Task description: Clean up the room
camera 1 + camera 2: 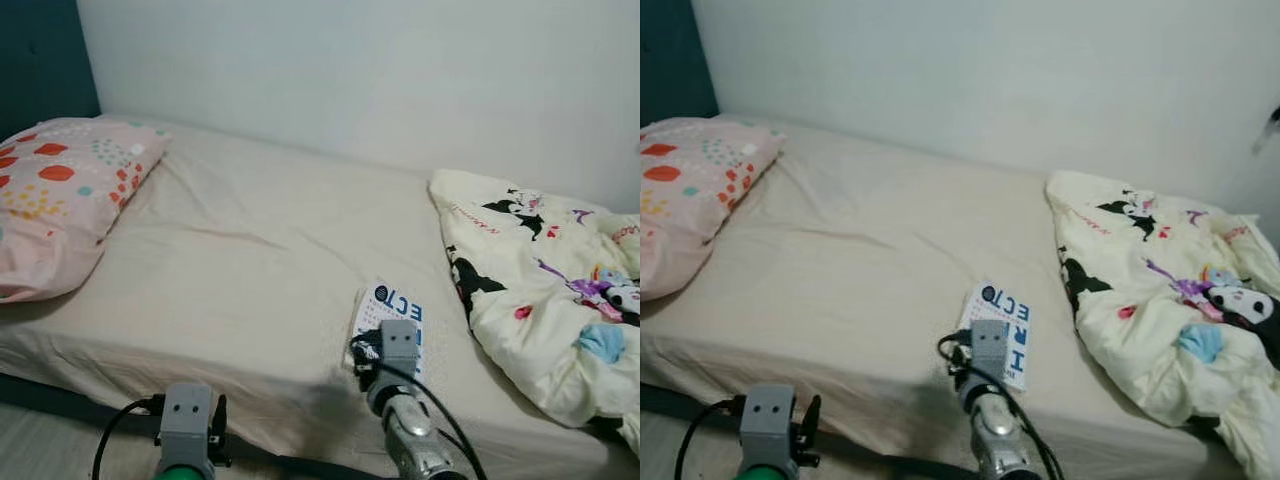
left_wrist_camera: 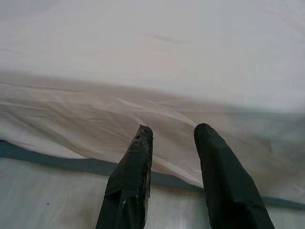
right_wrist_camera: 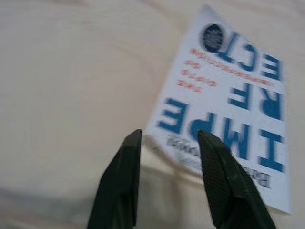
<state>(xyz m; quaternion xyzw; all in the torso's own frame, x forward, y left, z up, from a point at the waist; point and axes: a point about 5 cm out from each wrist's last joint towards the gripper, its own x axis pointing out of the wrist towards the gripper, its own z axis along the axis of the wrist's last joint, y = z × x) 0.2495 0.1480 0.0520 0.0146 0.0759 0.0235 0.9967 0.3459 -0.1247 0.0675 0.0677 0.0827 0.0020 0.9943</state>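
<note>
A white book with big blue letters (image 1: 392, 310) lies flat on the beige bed sheet (image 1: 240, 260), near the bed's front edge. My right gripper (image 3: 167, 143) is open, its fingertips at the book's (image 3: 233, 105) near corner, just above the sheet. My right arm (image 1: 400, 400) reaches over the bed's front edge toward it. My left gripper (image 2: 172, 136) is open and empty, held low in front of the mattress side. Its wrist (image 1: 187, 420) is at the lower left.
A pink patterned pillow (image 1: 60, 200) lies at the bed's left end. A crumpled cream blanket with cartoon prints (image 1: 545, 290) covers the right end. A white wall (image 1: 400, 70) runs behind the bed. A dark bed frame strip (image 2: 57, 162) and pale floor lie below the mattress.
</note>
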